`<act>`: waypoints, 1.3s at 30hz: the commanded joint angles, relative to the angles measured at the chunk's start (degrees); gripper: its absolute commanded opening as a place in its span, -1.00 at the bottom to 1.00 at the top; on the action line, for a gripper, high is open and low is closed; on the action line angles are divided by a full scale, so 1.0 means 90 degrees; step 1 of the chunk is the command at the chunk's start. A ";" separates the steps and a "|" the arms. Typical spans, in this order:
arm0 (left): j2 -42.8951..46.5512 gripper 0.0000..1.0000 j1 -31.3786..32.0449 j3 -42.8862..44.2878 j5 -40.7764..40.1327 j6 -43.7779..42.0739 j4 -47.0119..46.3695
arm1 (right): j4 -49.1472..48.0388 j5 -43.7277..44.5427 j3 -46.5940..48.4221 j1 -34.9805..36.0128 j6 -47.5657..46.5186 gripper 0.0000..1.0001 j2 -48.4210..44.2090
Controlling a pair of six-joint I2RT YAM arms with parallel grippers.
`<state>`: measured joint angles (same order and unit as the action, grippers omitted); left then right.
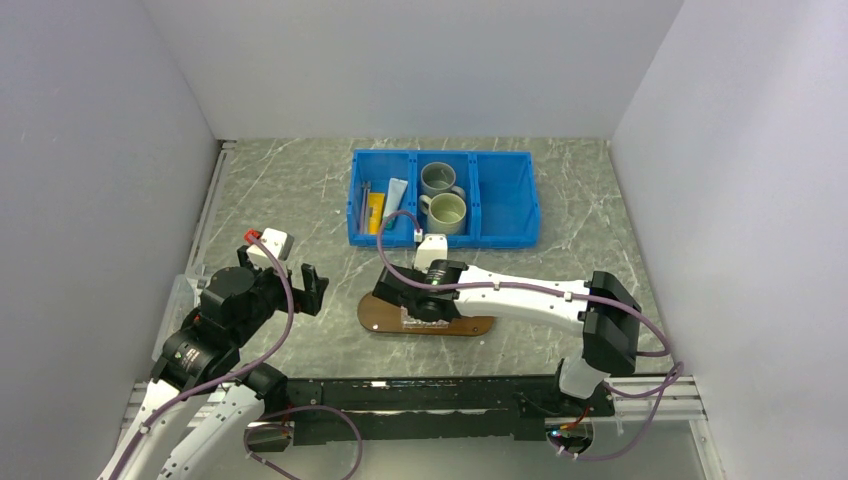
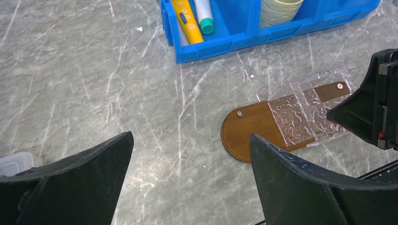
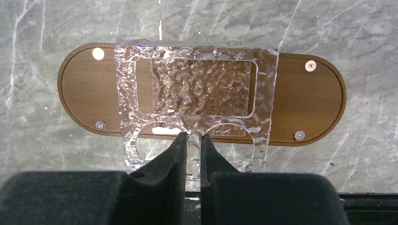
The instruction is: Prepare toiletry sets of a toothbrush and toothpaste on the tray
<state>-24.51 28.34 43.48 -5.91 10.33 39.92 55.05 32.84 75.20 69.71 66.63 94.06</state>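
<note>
The dark-brown tray (image 1: pixel 377 316) lies on the table in front of the arms; it also shows in the left wrist view (image 2: pixel 248 129) and the right wrist view (image 3: pixel 84 89). My right gripper (image 3: pixel 193 136) is shut on the near edge of a clear square holder (image 3: pixel 197 84) that lies across the tray's middle. My left gripper (image 2: pixel 190 136) is open and empty over bare table left of the tray. The yellow tube (image 2: pixel 187 21) and the white tube with teal end (image 2: pixel 204 14) lie in the blue bin's left compartment, with thin toothbrushes (image 1: pixel 363 205) beside them.
The blue three-compartment bin (image 1: pixel 505 190) stands at the back; two mugs (image 1: pixel 438 180) (image 1: pixel 445 212) sit in its middle compartment. A small clear container (image 2: pixel 14 164) sits at the table's left edge. Walls close in left, right and behind.
</note>
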 commanded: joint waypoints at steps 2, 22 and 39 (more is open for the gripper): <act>-0.0002 0.98 0.0011 0.0011 0.0017 0.0044 -0.0168 | -0.0263 0.0026 -0.0099 -0.0054 -0.0005 -1.00 -0.0114; -0.0007 0.98 0.0013 0.0007 0.0014 0.0044 -0.0159 | -0.0071 0.0015 -0.0096 -0.0129 -0.0004 -1.00 -0.0389; 0.0079 0.98 0.0010 0.0012 0.0027 0.0044 -0.0164 | -0.0013 -0.0102 -0.0152 -0.0013 0.0186 -1.00 -0.0348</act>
<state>-24.47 28.34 43.48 -5.91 10.33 39.92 53.98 31.00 73.71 69.17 66.74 92.75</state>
